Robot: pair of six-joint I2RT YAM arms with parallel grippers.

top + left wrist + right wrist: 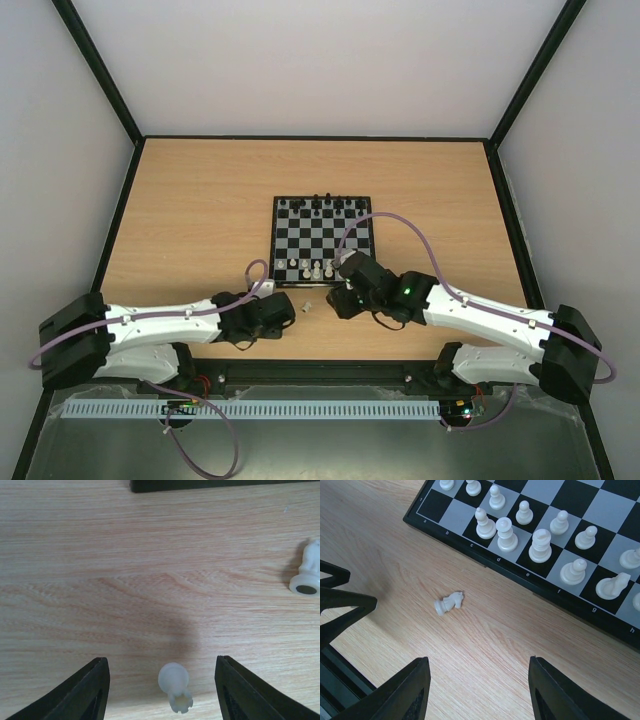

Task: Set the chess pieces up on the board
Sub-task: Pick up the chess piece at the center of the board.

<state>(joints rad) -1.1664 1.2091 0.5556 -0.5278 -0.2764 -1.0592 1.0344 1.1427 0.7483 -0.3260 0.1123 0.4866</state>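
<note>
The small square chessboard with black and pale grey checks and a thin black border [322,238] sits mid-frame in the overhead view, on the pale wood-grain tabletop [125,580]. Tiny black pieces [317,203] line its upper edge and the whitish translucent plastic chess pieces [540,545] stand in two rows along its lower edge, so the set-up looks nearly complete.

Two whitish pieces remain off the board, lying on their sides on the bare wood below it, which is probably why both arms crowd this strip. In the left wrist view a small piece with a notched, crown-like end, probably a rook [175,686], lies at the bottom centre. The left gripper [161,662] has its black fingers [85,692] straddling that piece. The jaws are apart and neither pad touches it, a stance that suits closing in for a pickup.

A fallen whitish knight [449,603] lies left of centre in the right wrist view, just beside the board's edge. The right gripper [479,660] hangs above the wood with its jaws spread and nothing between them. The knight sits ahead of its fingertips, so it seems lined up as that arm's target.
</note>
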